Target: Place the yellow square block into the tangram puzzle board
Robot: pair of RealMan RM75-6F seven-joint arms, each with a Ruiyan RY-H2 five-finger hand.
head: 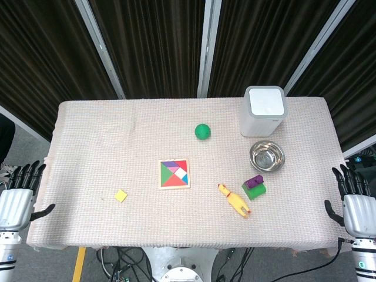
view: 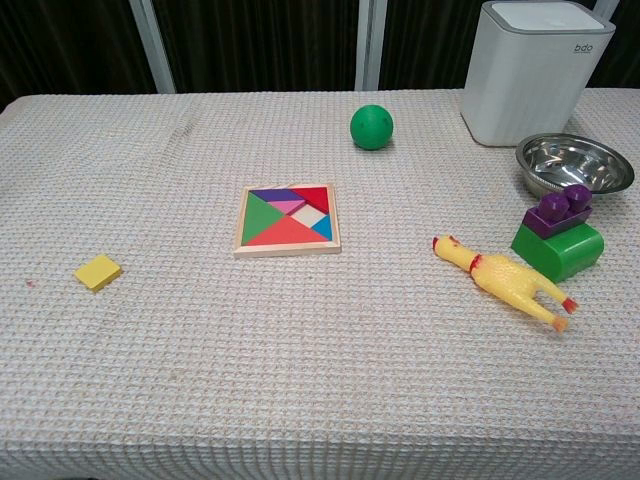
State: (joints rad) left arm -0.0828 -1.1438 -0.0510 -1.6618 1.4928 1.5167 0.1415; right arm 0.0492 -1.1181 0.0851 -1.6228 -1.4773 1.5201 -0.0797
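Spread, empty fingers (head: 23, 174) of the left hand (head: 16, 202) sit well apart from the yellow square block (head: 120, 195).

Dark curtains (head: 158, 47) behind cloth-covered table (head: 117, 129)

One yellow square block (view: 98, 272), two hands.

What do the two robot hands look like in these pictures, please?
Only the head view shows them. The left robot hand and the right robot hand look alike: black fingers and thumb on a silver-grey, ribbed metallic palm section, above a lighter grey wrist. A thin dark cable runs by the right wrist.
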